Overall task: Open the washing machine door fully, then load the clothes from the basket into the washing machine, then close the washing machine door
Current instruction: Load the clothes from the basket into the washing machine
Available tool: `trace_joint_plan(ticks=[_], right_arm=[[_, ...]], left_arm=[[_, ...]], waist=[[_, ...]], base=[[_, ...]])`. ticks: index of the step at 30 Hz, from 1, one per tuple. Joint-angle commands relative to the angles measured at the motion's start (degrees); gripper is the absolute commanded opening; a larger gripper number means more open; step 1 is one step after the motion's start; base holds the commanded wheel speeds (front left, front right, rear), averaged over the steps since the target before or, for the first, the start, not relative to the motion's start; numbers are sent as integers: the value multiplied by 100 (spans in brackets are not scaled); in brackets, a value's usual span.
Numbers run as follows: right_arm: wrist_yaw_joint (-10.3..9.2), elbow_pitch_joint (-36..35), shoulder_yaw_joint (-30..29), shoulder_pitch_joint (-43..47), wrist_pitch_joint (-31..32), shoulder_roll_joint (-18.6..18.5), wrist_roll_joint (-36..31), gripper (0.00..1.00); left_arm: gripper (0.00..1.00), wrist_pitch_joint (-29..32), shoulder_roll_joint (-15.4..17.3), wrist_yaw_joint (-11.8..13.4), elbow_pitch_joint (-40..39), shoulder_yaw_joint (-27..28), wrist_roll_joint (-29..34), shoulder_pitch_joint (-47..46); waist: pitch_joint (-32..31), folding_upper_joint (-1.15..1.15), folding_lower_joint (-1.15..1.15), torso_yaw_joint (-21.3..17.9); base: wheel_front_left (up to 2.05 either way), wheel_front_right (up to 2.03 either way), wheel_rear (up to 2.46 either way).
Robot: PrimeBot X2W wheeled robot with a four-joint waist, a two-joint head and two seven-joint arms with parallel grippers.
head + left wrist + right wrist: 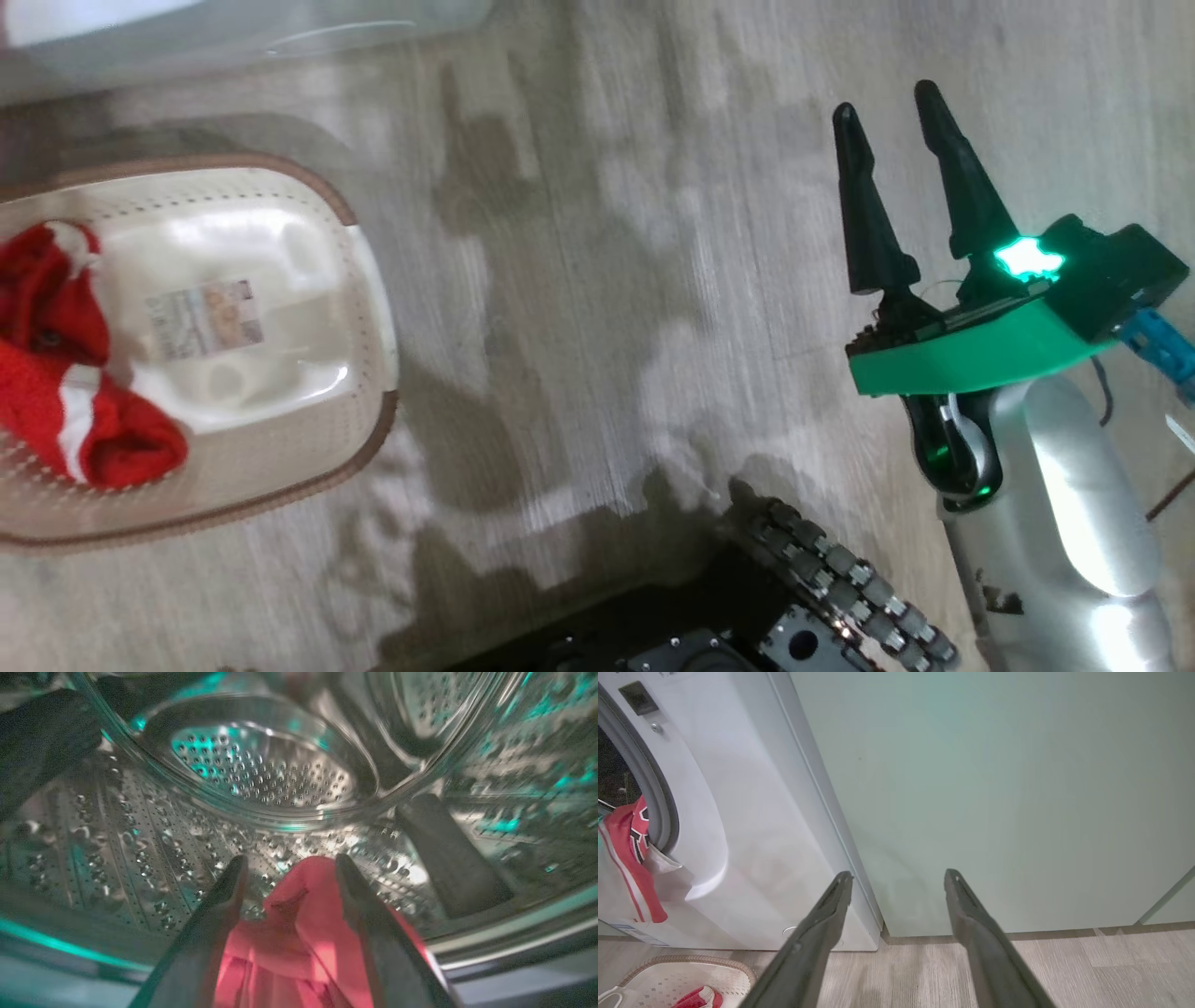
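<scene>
It looked like a home laundry corner: a white front-loading washing machine (pixel 752 849) stood flush against pale green cabinets (pixel 994 788) at its three o'clock, on wood-look flooring (pixel 607 280), with a laundry basket (pixel 369 308) at the head view's nine o'clock.

washing machine drum (pixel 261 770): shiny perforated steel | clothes (pixel 84 411): soft matt cloth | basket (pixel 233 429): glossy perforated plastic

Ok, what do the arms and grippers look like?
Right gripper: two long black tapered fingers on a green mount, black housing with a glowing green light, blue cable fitting, glossy silver forearm. Left gripper: same dark tapered fingers.
</scene>
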Motion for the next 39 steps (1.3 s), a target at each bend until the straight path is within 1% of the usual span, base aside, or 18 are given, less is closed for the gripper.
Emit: trace_joint_plan(ticks=[1, 6, 9, 18, 23, 27, 39], right_arm=[[0, -124, 29, 207, -37, -11, -79, 100], [0, -73, -119, 310, -37, -11, -285, 100], [0, -44, -195, 366, -37, -11, -394, 100], [0, 36, -375, 507, -37, -11, -628, 100], [0, 90, -421, 547, -1, -11, -724, 100], [0, 113, -471, 642, 67, -11, -815, 100], [0, 66, -512, 988, 349, -11, -930, 100]], left_arm=[[100, -226, 174, 53, -334, 192, -39, 220], [100, -849, -111, 271, -1049, 279, -115, 1167], [100, -1109, -236, 419, -1566, 303, -121, 1764], [100, -1404, -469, 810, -2826, 243, 41, 3181], [100, -1482, -610, 1030, -3229, 202, 138, 3987], [100, -1524, -792, 1093, -3359, 105, 145, 4553], [100, -1578, -1175, 984, -3140, -99, 380, 5372]], waist=[[-205, 0, 0, 204], [-548, 0, 0, 498], [-740, 0, 0, 665], [-1161, 0, 0, 1020], [-1401, 0, 0, 1113], [-1616, 0, 0, 1195], [-2214, 0, 0, 1314]], base=[[0, 0, 0], [0, 0, 0], [0, 0, 0], [0, 0, 0], [0, 0, 0], [0, 0, 0], [0, 0, 0]])
